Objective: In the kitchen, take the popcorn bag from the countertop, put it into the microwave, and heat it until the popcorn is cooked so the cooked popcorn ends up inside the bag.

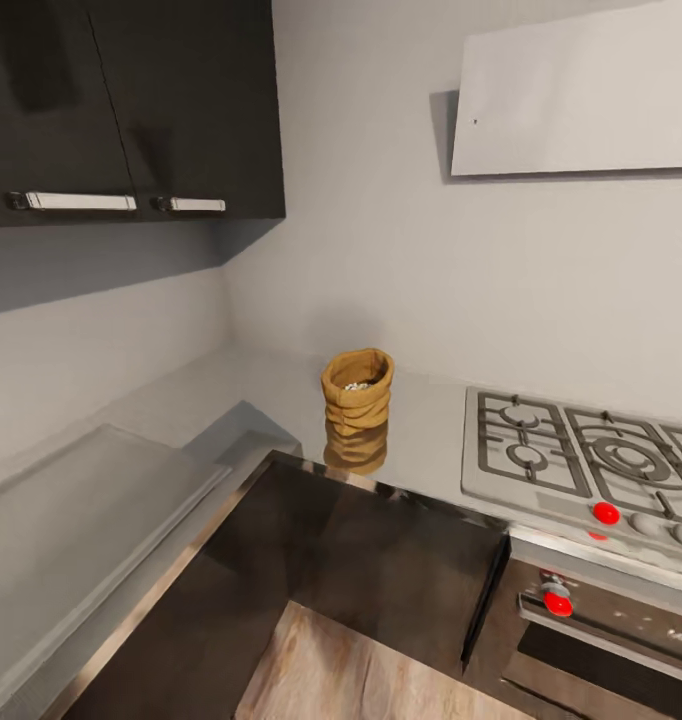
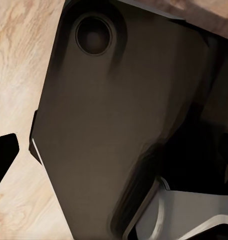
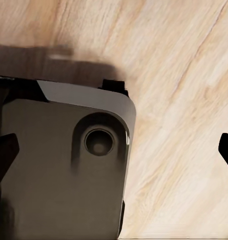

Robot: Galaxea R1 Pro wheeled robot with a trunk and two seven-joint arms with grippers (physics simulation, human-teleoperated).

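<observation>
Popcorn bag (image 1: 357, 403) stands upright on the countertop (image 1: 181, 400), near the back wall in the corner run, just beside the gas hob (image 1: 581, 455) but not touching it; its mirror image shows on the glossy slab right under it. Mouth is up and the rim rolled open, so the popcorn (image 1: 358, 385) sits inside as a small whitish cluster, too tiny to count. You have one bag, one hob with two red knobs showing on that side (one on the hob plate, one on the oven (image 1: 601, 630) front below), one white hood (image 1: 581, 95), and two handles on the dark upper cabinets (image 1: 131, 105). Your arms look parked low: both wrist views look down at wood floor (image 3: 184, 75) and the robot's own dark base (image 2: 93, 130), probably because you're not yet reaching. Dark fingertips sit wide apart at the edges of the right wrist view, so the right gripper (image 3: 116, 150) reads as spread with nothing held. Left gripper: cannot tell.
</observation>
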